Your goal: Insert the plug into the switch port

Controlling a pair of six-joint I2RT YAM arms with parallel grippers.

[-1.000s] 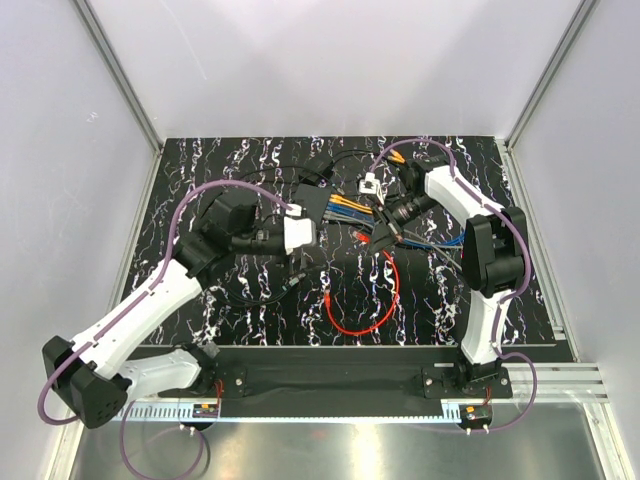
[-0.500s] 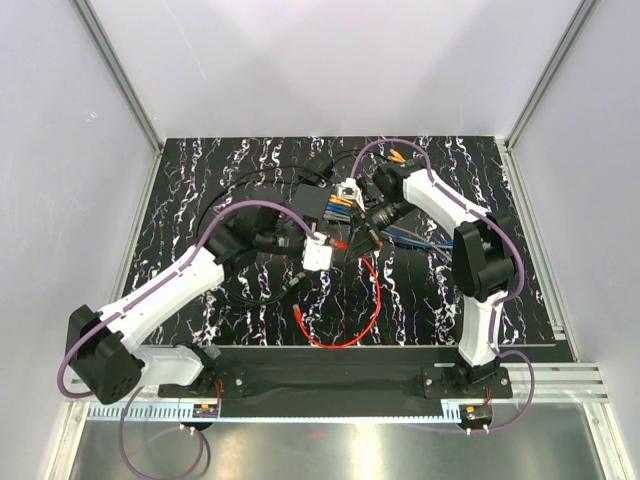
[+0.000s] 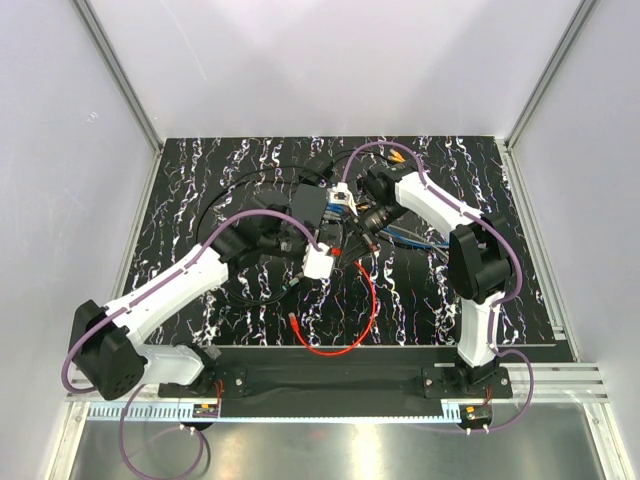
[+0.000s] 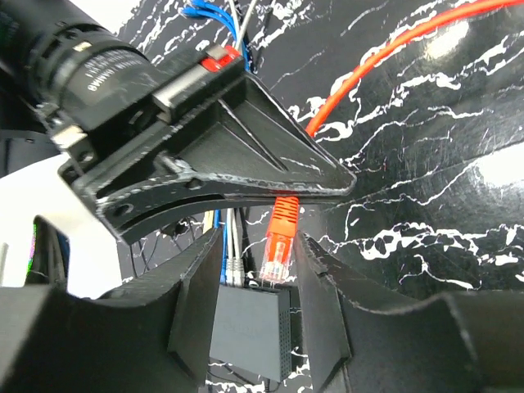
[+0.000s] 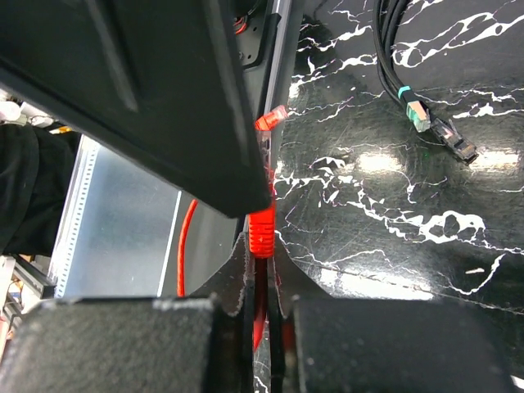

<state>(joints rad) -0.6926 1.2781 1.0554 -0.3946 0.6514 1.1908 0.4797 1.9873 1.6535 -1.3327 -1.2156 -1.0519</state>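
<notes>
My left claw (image 4: 255, 266) is open and empty; beyond it on the table lies the switch (image 4: 250, 332) (blue and white leads (image 4: 232, 246) run into its socket edge). The orange plug (image 4: 280, 241) has its tip in the air between my left claw's fingers, pinched in my right claw (image 5: 262, 282).

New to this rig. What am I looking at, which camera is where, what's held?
Two white robot arms, left arm and right arm, are bolted at the near edge of a black table. The wide shot is from a fixed camera above and behind them; each close-up is from a camera on one wrist. The left gripper is open and empty; the switch, a small black box, lies on the table beyond it. The right gripper pinches a red plug whose tip is in the air between the left gripper's jaws; its red cable loops across the table. A loose black cable lies nearby.
</notes>
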